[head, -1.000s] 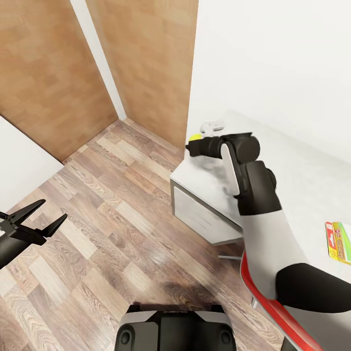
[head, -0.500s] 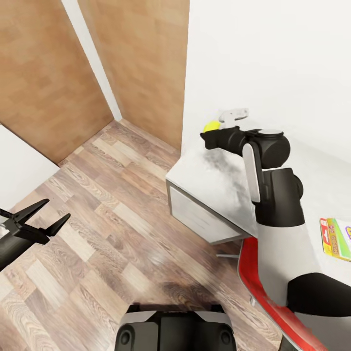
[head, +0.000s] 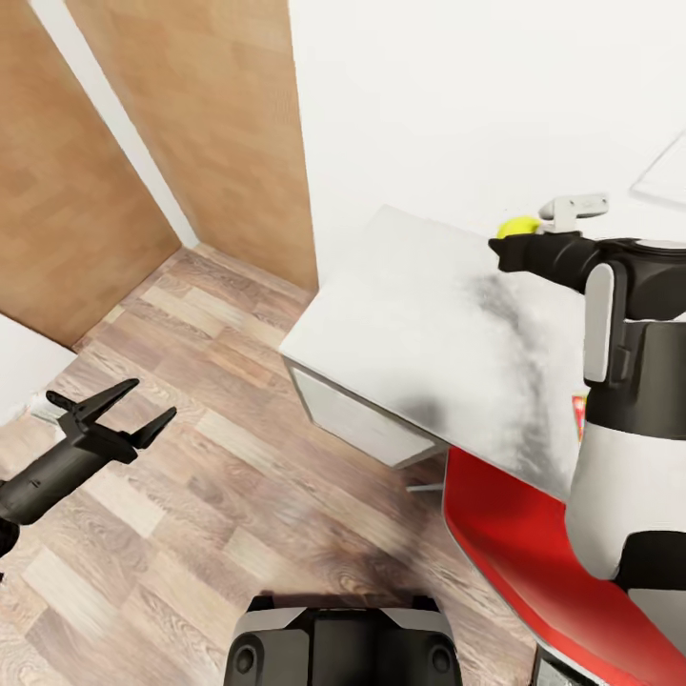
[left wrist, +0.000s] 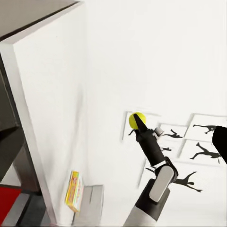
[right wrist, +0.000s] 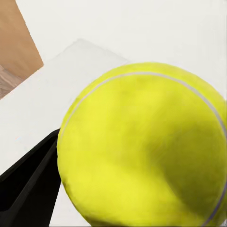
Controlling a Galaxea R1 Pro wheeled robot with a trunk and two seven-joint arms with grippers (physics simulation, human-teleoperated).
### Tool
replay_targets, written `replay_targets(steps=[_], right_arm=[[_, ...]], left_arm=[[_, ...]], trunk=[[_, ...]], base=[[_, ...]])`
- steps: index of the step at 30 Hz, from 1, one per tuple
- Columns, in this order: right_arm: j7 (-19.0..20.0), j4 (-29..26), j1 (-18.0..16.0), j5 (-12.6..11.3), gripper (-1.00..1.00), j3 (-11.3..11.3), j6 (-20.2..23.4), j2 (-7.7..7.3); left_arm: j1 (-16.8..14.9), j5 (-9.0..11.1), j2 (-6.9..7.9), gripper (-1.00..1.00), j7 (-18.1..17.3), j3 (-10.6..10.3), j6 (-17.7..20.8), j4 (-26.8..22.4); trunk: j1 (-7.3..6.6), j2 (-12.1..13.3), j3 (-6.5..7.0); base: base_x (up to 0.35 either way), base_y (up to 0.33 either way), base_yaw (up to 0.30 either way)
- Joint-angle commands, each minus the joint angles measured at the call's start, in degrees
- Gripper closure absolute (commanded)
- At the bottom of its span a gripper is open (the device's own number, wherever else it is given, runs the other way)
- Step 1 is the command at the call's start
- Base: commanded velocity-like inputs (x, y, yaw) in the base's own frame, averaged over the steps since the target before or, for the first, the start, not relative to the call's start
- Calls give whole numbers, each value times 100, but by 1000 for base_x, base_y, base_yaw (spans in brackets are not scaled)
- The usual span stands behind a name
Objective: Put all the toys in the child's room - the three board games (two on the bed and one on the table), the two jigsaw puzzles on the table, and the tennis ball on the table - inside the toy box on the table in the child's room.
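Carrying the tennis ball (head: pixel 517 227) up in the air over the white tabletop (head: pixel 429 314), the right pincer (head: pixel 514 243) looks clamped on it with its fingers well across the ball, so a quick arm swing or a base turn probably wouldn't pop it loose and send it rolling off onto the wood floor (head: pixel 191 495). In the right wrist view the ball (right wrist: pixel 142 146) sits pressed against one dark finger (right wrist: pixel 28 189). The left pincer (head: pixel 119 419) hangs open and empty, low over the floor and well away.
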Motion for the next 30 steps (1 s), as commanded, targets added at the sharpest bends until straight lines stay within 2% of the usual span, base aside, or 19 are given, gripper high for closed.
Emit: replay_targets(steps=[1,3,4,9,11,13,14,27,30], right_arm=[[174,-6,-11,6,100,-110,27,-63],[488,-9,-20,4,100,-302,27,-185],[488,-9,-20,4,100,-302,27,-185],[1136,-14,-41,3,100,-716,27,-585],[1282,-13,-47,1,100,-840,27,-730],[1337,-14,-49,-1,100,-887,27,-787],[1420,-15,-53,-1,100,-955,27,-870],[1554,-16,-58,-1,100,-1075,27,-1056],[1562,-15,-61,-48,100,-1111,27,-1143]], left_arm=[[-60,-57,-36,-100,-17,-99,6,3],[-150,-89,-90,-100,90,-256,-13,2],[-150,-89,-90,-100,90,-256,-13,2],[-334,-165,-215,-100,339,-477,-31,3],[-377,-181,-257,-100,390,-522,-33,4],[-395,-187,-273,-100,408,-539,-34,4],[-421,-200,-297,-100,435,-573,-35,5],[-476,-228,-340,-100,485,-652,-37,5],[-479,-229,-343,-100,491,-656,-38,5]], trunk=[[3,-9,-7],[3,-9,-7],[3,-9,-7],[3,-9,-7],[3,-9,-7],[3,-9,-7],[3,-9,-7],[3,-9,-7],[3,-9,-7]], base=[[0,0,-286],[0,0,-287],[0,0,-287],[0,0,-288],[0,0,-289],[0,0,-289],[0,0,-289],[0,0,-289],[0,0,-289]])
